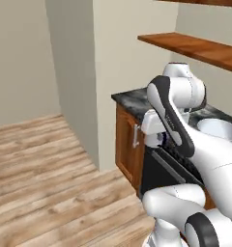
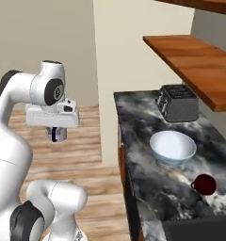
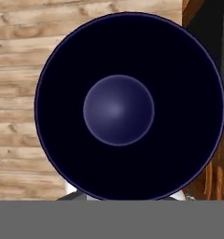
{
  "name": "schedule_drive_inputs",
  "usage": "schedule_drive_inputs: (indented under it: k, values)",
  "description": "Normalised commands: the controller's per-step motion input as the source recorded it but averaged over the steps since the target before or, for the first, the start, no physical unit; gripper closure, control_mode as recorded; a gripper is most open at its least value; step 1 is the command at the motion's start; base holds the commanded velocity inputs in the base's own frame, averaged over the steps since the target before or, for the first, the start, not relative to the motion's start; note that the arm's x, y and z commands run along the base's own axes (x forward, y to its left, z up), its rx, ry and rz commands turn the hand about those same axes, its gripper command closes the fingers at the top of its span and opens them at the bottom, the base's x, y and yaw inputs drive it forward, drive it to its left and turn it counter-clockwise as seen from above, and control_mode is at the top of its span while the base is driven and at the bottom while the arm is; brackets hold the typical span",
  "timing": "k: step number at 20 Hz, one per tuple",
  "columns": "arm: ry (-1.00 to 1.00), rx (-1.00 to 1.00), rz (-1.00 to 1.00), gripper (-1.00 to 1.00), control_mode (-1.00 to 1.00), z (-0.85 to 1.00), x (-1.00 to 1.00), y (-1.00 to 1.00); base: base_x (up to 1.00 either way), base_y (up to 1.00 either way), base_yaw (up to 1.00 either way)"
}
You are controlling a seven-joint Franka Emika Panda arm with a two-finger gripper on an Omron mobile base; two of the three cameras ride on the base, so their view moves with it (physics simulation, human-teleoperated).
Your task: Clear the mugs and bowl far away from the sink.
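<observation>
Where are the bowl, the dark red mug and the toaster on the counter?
bowl (image 2: 173, 147): right base view, on its white inside.
dark red mug (image 2: 205, 184): right base view, on its round body.
toaster (image 2: 179, 104): right base view, on its dark front face.

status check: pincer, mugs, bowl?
Pincer shut on navy mug, out over the floor, off the counter. Bowl and red mug on the counter. Toaster behind the bowl.

glossy marbled stone counter (image 2: 148, 183), matt wooden floor (image 1: 45, 183), smooth glazed bowl (image 2: 173, 147).
</observation>
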Motion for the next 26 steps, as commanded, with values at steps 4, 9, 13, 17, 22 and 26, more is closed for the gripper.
schedule_drive_inputs:
  k: [4,9,13,17,22,26]
  values:
    - [0.00,0.00,0.00,1.00,1.00,0.00,0.00,0.00,0.00,0.02,1.00]
    - [0.00,0.00,0.00,1.00,1.00,0.00,0.00,0.00,0.00,0.03,1.00]
    - [0.00,0.00,0.00,1.00,1.00,0.00,0.00,0.00,0.69,0.45,0.65]
    - [0.00,0.00,0.00,1.00,1.00,0.00,0.00,0.00,1.00,0.95,0.09]
    - [0.00,0.00,0.00,1.00,1.00,0.00,0.00,0.00,1.00,0.91,0.12]
    - [0.00,0.00,0.00,1.00,1.00,0.00,0.00,0.00,1.00,0.95,0.06]
